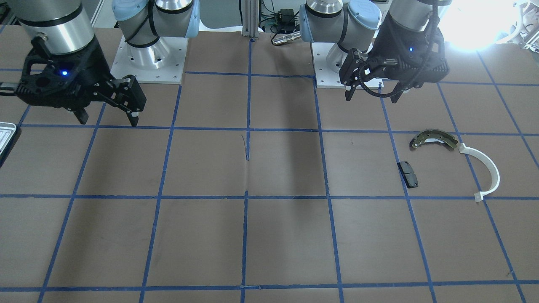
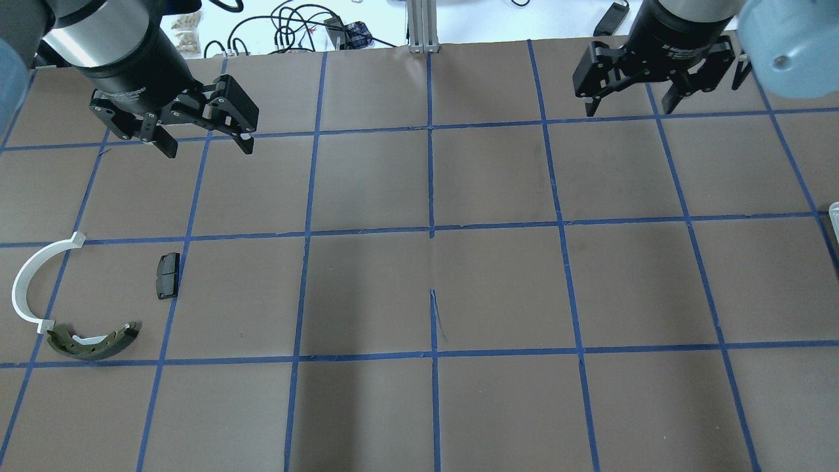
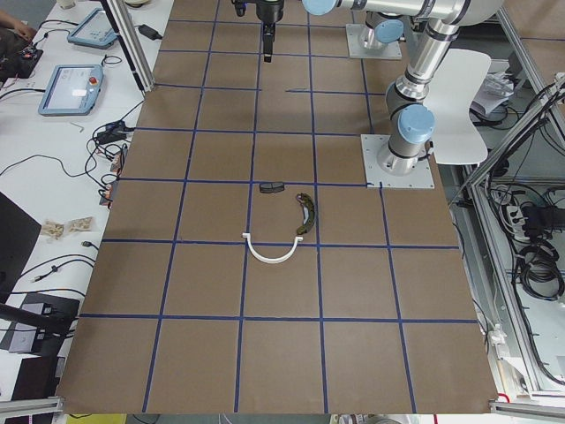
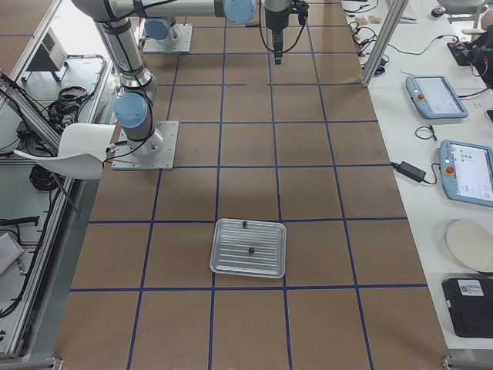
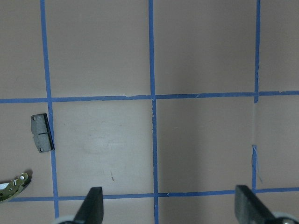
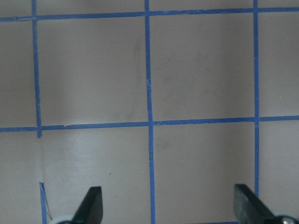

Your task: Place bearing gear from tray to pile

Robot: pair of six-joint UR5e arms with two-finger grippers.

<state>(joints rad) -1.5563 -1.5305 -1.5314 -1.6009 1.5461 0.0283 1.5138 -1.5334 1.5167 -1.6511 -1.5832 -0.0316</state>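
Tray (image 4: 229, 260) sits on the surface (image 1: 286, 240) at the robot's right end. It holds two tiny dark parts (image 4: 251, 250), one mid-tray and one by the far rim, too small to tell which is the bearing gear. Right gripper (image 1: 109, 121) hangs above the surface, fingers spread, empty, apart from the tray and not over it. Left gripper (image 1: 372, 97) is likewise spread and empty. The pile (image 1: 438, 139) lies near it: black pad (image 1: 408, 174), metal shoe (image 2: 95, 342), white arc (image 1: 488, 168) just beside the shoe's end.
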